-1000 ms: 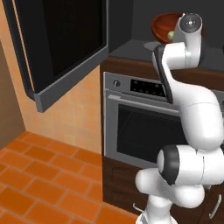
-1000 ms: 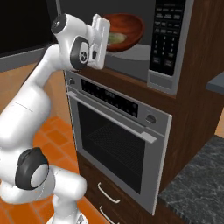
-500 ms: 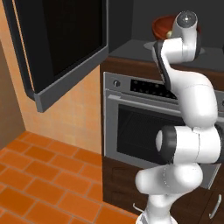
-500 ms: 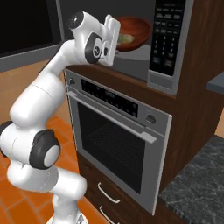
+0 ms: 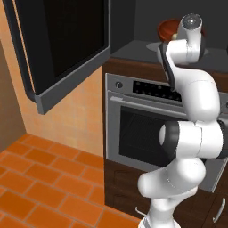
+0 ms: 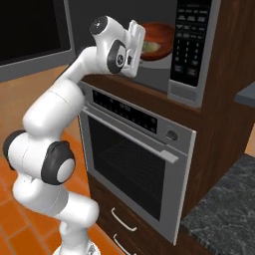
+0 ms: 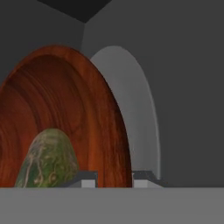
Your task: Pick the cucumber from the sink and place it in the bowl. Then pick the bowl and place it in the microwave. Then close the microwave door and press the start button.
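Left base view: the bowl (image 5: 168, 29) sits inside the microwave (image 5: 147, 26), door (image 5: 58, 44) swung wide open, my arm reaching up to it. Right base view: my gripper (image 6: 140, 36) is right at the bowl (image 6: 158, 36). Hand view: my fingertips (image 7: 89, 178) straddle the bowl's rim (image 7: 114, 131), cucumber (image 7: 49, 158) inside; can't tell whether they're pinching.

The bowl (image 7: 65, 118) is cut off at the hand view's left edge, and the arm hides most of it in the left base view. The cucumber (image 7: 48, 159) is cropped below. Finger tips barely show; jaw spacing is indeterminate.
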